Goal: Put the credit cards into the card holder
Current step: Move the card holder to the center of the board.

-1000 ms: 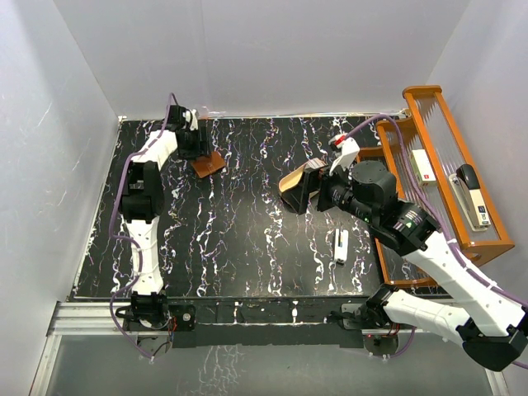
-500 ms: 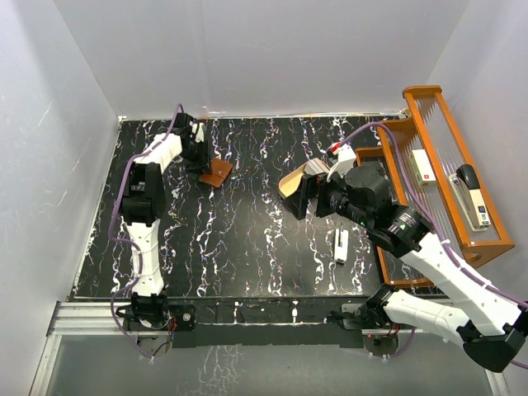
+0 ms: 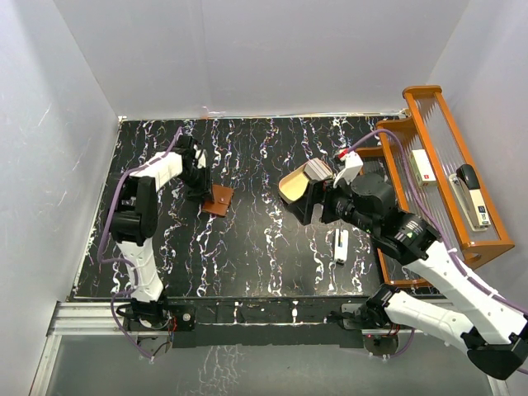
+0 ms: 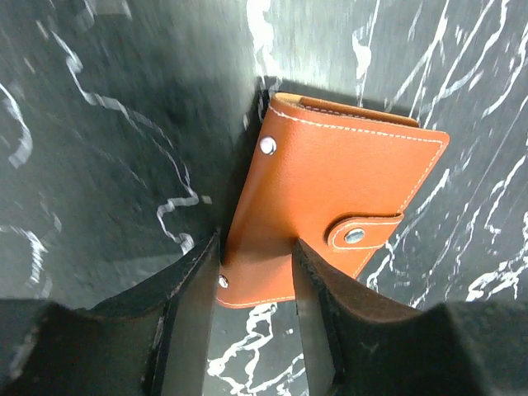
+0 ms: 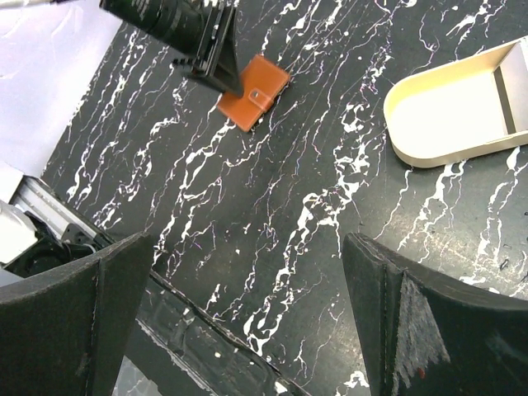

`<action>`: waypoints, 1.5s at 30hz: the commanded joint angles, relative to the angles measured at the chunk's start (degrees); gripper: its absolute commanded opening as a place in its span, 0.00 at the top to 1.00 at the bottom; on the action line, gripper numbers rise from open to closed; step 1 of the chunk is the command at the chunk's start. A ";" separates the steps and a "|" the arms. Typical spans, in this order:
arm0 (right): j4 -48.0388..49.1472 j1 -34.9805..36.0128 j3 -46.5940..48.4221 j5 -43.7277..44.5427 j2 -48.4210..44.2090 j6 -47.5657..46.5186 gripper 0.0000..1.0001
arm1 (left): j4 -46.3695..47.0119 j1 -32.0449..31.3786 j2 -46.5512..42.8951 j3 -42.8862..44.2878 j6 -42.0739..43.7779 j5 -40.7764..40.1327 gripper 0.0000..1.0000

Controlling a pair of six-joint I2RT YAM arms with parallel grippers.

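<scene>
The card holder (image 4: pixel 338 181) is a brown leather wallet, snapped closed, lying on the black marbled table. It also shows in the top view (image 3: pixel 219 200) and in the right wrist view (image 5: pixel 254 102). My left gripper (image 4: pixel 256 247) is shut on the wallet's left side; in the top view this gripper (image 3: pixel 206 192) is left of the table's middle. My right gripper (image 5: pixel 247 247) is wide open and empty, held above the table, and in the top view (image 3: pixel 304 206) it is right of centre. No credit card shows clearly; a pale flat thing (image 3: pixel 318 171) lies in the tan tray.
A tan oval tray (image 5: pixel 412 148) sits beside the right gripper, also in the top view (image 3: pixel 289 188). A narrow white stick (image 3: pixel 340 246) lies near the front right. A wooden rack (image 3: pixel 425 92) at the right edge holds a stapler (image 3: pixel 472 194).
My left gripper has brought the wallet from the back left of the table toward the middle and nearer the front. My right gripper has shifted slightly toward the front.
</scene>
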 commanded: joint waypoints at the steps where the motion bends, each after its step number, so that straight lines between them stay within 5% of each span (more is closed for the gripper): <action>1: 0.34 -0.20 0.35 0.83 -2.33 0.87 0.02 | -0.14 -2.09 -5.49 -8.48 -3.14 -1.82 0.62; 16: -1.97 -0.26 -1.23 1.25 -1.38 3.76 0.06 | 13.92 -7.42 -26.45 -31.37 -18.11 12.16 0.64; 22: -2.69 -0.23 -1.83 -0.75 1.50 6.82 0.26 | 21.35 -8.45 -35.15 -39.03 -25.42 15.45 0.64; 27: -1.64 -0.11 -1.00 -2.61 5.45 8.74 0.45 | 18.71 -8.18 -42.52 -40.12 -26.56 5.33 0.56; 32: 0.29 -0.03 -0.62 -3.85 8.39 9.44 0.51 | 14.89 -4.91 -39.84 -36.95 -25.52 -3.71 0.55; 45: -0.75 0.39 -0.36 -4.33 13.65 7.93 0.56 | 23.90 -2.56 -26.96 -34.91 -23.00 4.26 0.55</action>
